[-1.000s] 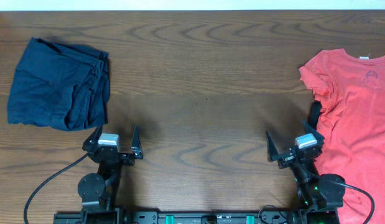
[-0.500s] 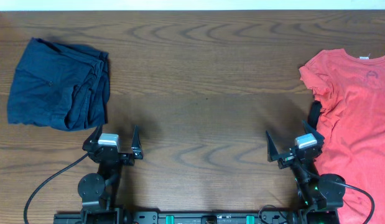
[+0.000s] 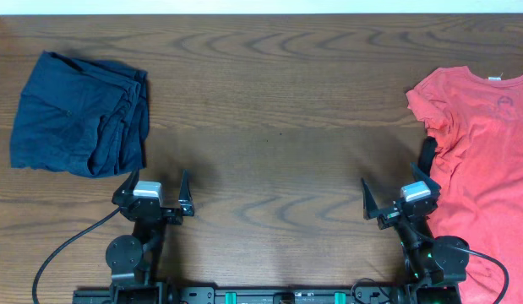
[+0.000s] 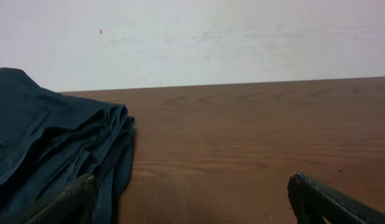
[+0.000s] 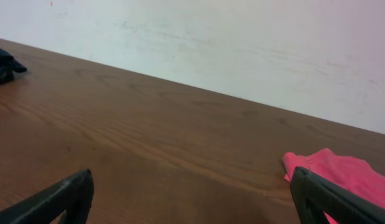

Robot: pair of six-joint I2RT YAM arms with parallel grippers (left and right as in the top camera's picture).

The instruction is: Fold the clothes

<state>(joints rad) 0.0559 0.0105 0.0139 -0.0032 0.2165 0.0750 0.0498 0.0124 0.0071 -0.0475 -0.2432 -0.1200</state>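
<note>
- Overhead view: the coral-red T-shirt (image 3: 485, 160) is seen lying crumpled and unfolded at the right side of the table (image 3: 278, 110), running out of frame on the right. The navy garment (image 3: 79, 114) is seen folded at the far left, well apart from it.
- The left gripper (image 3: 155, 184) and the right gripper (image 3: 394, 192) are parked at the near edge, jaws spread wide, nothing held. The shirt's edge lies just beside the right gripper and the right arm's base.
- Writing: a small dark round logo (image 3: 502, 103) is noted on the shirt's chest, too small to be read. A pale neck tag (image 3: 495, 79) is noted; no text is legible.
- Left wrist view: both fingers (image 4: 61, 202) are seen far apart over bare wood, empty. The navy garment (image 4: 49, 155) is seen just ahead on the left.
- Right wrist view: the fingers (image 5: 335, 199) are seen wide apart and empty. A corner of the T-shirt (image 5: 341, 174) is seen ahead on the right.
- Risk, judged: cloth near the right arm's base could be snagged or dragged when that arm is moved.
- Risk, judged: only one layer could be pinched at the crumpled sleeve, so the shirt would twist rather than spread flat.
</note>
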